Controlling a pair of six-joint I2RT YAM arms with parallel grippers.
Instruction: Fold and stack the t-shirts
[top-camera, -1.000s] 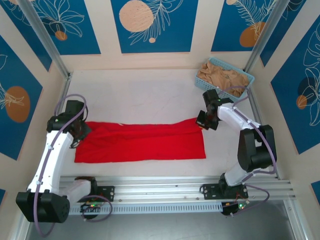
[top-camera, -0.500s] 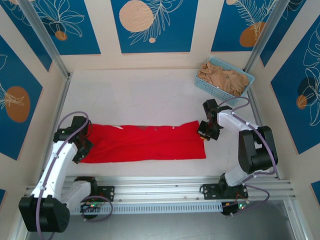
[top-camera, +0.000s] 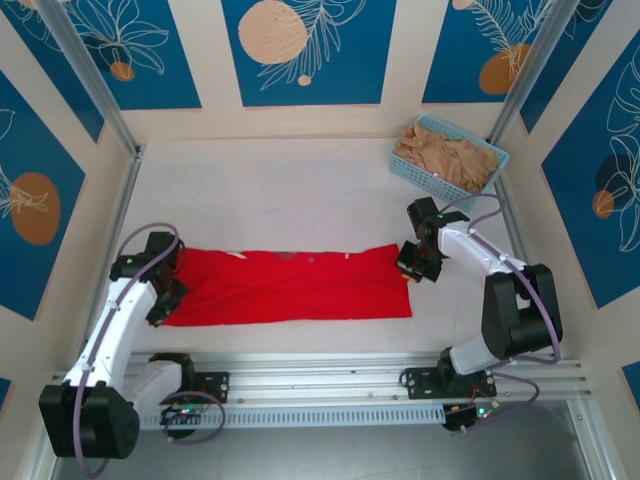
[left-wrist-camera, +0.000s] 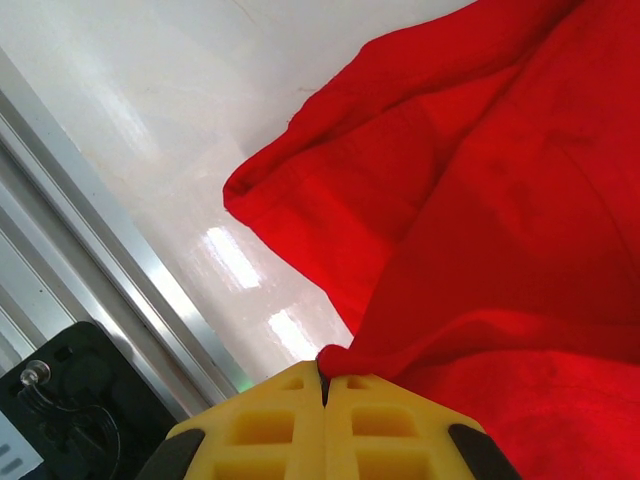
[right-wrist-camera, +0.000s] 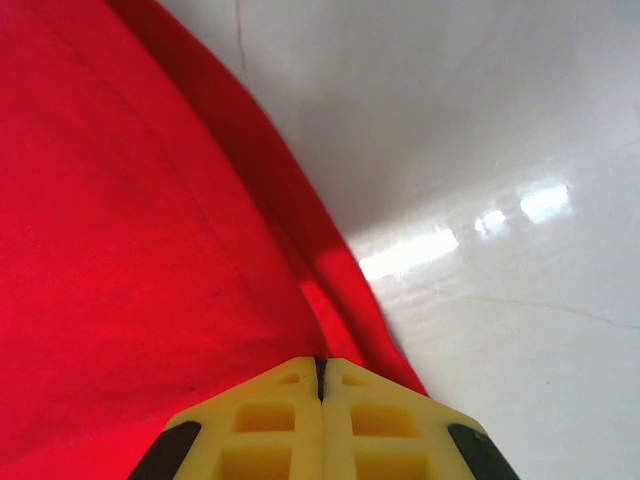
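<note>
Top view, shirt: The red t-shirt (top-camera: 290, 288) lies as a long, narrow band across the white bench (top-camera: 280, 190), close to the front edge and between the two arms.
Top view, hands: The left hand (top-camera: 165, 300) holds the band's left end and the right hand (top-camera: 412, 262) its right end. This probably keeps the cloth taut so the fold line runs straight.
Top view, waiting pile: Tan t-shirts (top-camera: 445, 155) sit crumpled in a light blue basket (top-camera: 497, 160) at the far right corner, well apart from the red band.
Left wrist view: The left hand (left-wrist-camera: 323, 385) has its yellow fingers pressed together, pinching a gathered red edge. The shirt (left-wrist-camera: 480, 200) drapes away across the bench, beside a metal rail (left-wrist-camera: 80, 290).
Right wrist view: The right hand (right-wrist-camera: 320, 375) is clamped on the layered red hem (right-wrist-camera: 120, 200), with bare bench (right-wrist-camera: 480, 150) alongside.
Change from a second ago: Both hands sit nearer the front edge. The band looks slightly narrower and flatter. The basket is unmoved.
</note>
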